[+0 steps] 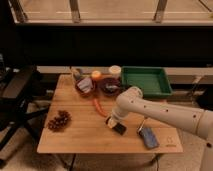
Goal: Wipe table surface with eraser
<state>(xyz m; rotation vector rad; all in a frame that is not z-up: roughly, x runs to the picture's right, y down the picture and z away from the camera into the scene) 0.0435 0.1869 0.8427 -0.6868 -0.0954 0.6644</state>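
1. The arm (165,115) reaches in from the right. Its elbow is bent over the table (80,137) and the forearm slants down to the left.
2. The claw (114,122) sits low at the front middle, clenched on the eraser (119,129), which rests tilted on the wood.
3. A carrot (99,106) lies just left of the claw, and a blue-grey pad (148,137) lies near on the right, by the front edge.
4. Bare wood stretches from the eraser left to the grapes (59,121). Bowls (85,85) and a green tray (145,80) line the back edge.

A black chair (20,92) stands left; dark wall (100,47) behind, bright windows (115,9) above.
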